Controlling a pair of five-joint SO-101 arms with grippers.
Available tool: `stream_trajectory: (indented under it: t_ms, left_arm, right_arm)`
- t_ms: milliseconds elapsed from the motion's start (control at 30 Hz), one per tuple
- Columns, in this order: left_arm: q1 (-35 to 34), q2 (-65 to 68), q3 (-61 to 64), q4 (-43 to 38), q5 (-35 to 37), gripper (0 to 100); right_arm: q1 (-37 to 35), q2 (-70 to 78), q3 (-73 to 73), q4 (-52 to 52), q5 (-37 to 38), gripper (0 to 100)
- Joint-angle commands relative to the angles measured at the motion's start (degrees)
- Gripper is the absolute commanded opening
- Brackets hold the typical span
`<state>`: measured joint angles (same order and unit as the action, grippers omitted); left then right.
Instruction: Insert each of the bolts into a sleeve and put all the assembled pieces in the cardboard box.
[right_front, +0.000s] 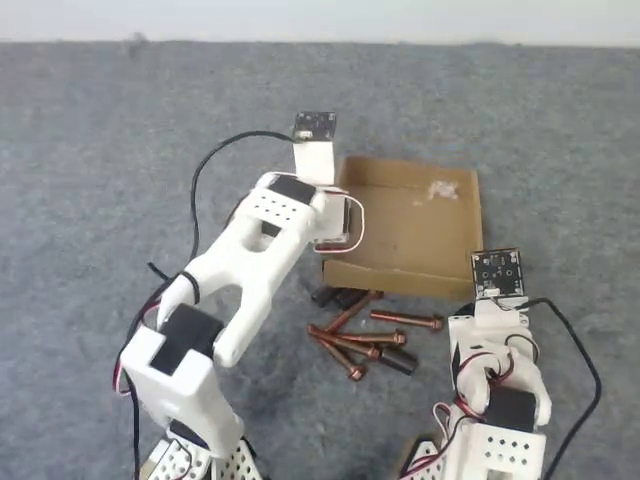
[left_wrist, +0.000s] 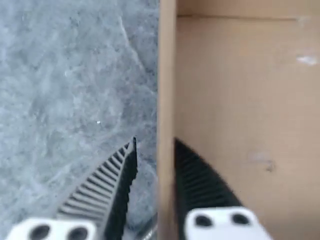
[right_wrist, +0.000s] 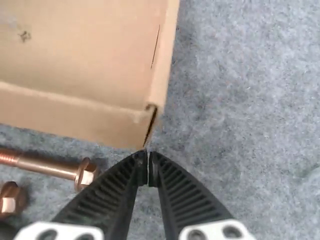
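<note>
Ribbed black fingers (left_wrist: 112, 180) of the left gripper (left_wrist: 155, 141) stand spread astride one side wall of the cardboard box (left_wrist: 240, 100), one finger over the grey tabletop (left_wrist: 65, 75), the other inside, neither clearly pressing the wall; right gripper (right_wrist: 148, 156) pressed together, holding nothing, its tips just off the box's front corner. Bolts (right_front: 345, 340), copper-coloured, lie in a loose heap on the tabletop just before the box's front wall, between the two arms, with short black sleeves (right_front: 398, 362) among them; whether any bolt already sits in a sleeve cannot be told. Deciding relation: the heap lies beside the right gripper and away from the left, so the right arm is judged the nearer; the closest bolt (right_wrist: 50, 167) lies with its long axis roughly along the front wall, hexagonal head toward the gripper, which would have to part its fingers first. Writing: none legible on the box; one pale scuff (right_front: 440, 190) on its floor.
</note>
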<state>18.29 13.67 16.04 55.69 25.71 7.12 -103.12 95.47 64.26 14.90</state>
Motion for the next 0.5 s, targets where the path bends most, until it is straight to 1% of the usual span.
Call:
stream_trajectory:
  t_ms: [0, 133, 233, 367, 467]
  left_arm:
    - [0.2, -1.4, -3.4, -0.9, -0.2, 2]
    - [-2.2, -4.0, -3.5, -1.9, 0.2, 1]
    - [-6.2, -7.4, -3.1, -5.6, 1.0, 1]
    - [-12.4, -9.8, -3.1, -10.0, 8.6, 1]
    - [-14.6, -10.3, -3.1, -11.8, 10.2, 1]
  right_arm:
    - [-0.4, -0.8, 1.0, 0.2, 1.1, 0.6]
    - [-0.4, -0.8, 1.0, 0.2, 1.1, 0.6]
    - [-0.4, -0.8, 1.0, 0.2, 1.1, 0.6]
    - [-0.4, -0.8, 1.0, 0.2, 1.1, 0.6]
    - [-0.4, -0.8, 1.0, 0.2, 1.1, 0.6]
